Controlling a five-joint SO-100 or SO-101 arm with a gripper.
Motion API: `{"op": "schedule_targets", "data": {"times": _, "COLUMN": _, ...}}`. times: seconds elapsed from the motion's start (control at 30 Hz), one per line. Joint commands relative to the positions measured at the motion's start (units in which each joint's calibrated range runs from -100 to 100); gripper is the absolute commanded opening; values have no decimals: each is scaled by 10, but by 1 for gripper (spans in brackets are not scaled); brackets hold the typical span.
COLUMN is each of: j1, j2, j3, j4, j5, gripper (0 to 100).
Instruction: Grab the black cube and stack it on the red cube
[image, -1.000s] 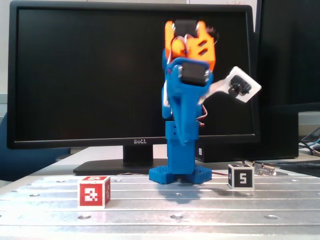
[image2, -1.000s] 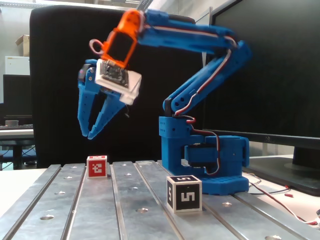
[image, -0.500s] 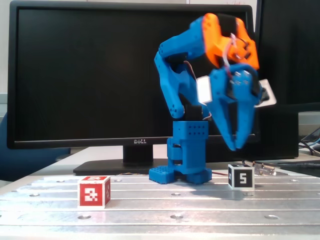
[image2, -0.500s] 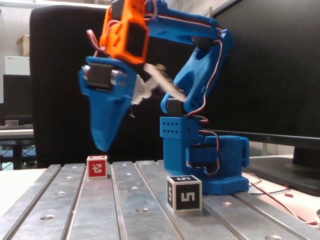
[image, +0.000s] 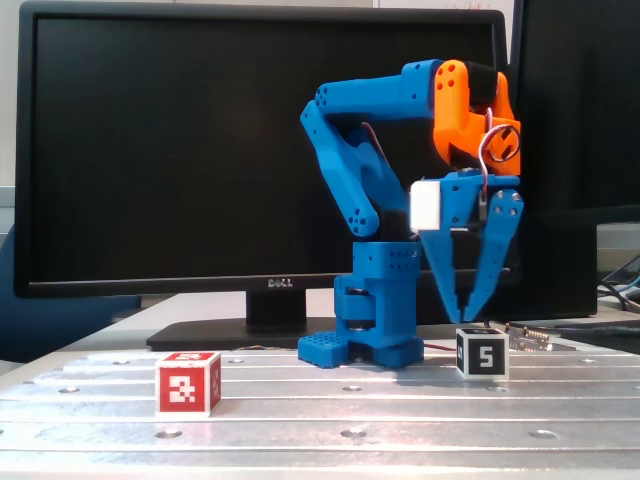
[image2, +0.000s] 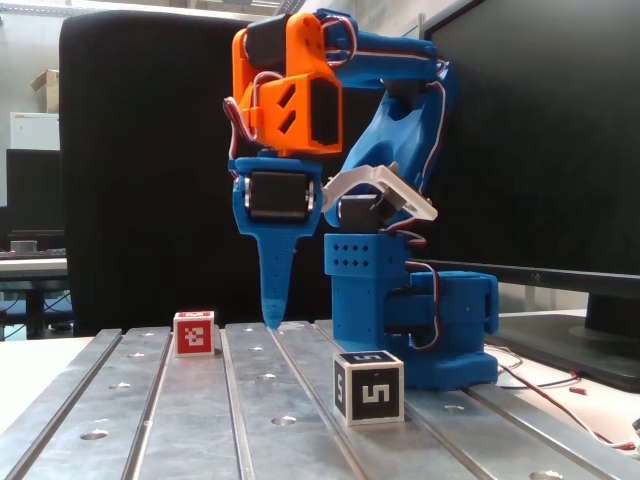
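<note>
Hanging nose-down over the right side of the grooved metal table, as a fixed view from the front shows it, the gripper points its two blue fingers at the black cube, with the tips just above the cube's top face and a little to its left. The fingers are spread in a narrow V and hold nothing; the gap between them shows the dark monitor behind. In a fixed view from the side the gripper appears edge-on as one tapering blue blade, so its opening cannot be read there, and its tip hangs just above the table, farther back than the black cube, which sits in the foreground showing its white 5 marker. The red cube rests on the table well apart from the black one, at the left of the front view; the side view places the red cube far back on the left. Both cubes stand flat on the table, untouched. The orange wrist housing sits above the gripper, and the blue arm base stands behind, between the two cubes.
</note>
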Motion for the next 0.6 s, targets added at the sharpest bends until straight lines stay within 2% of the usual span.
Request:
{"op": "schedule_targets", "data": {"times": 0.0, "j1": -12, "j2": -7, "j3": -7, "j4": 20, "j5": 2, "gripper": 1}}
{"op": "schedule_targets", "data": {"times": 0.37, "j1": -79, "j2": 2, "j3": -16, "j4": 30, "j5": -21, "gripper": 18}}
{"op": "schedule_targets", "data": {"times": 0.57, "j1": -111, "j2": 2, "j3": -11, "j4": 21, "j5": -37, "gripper": 21}}
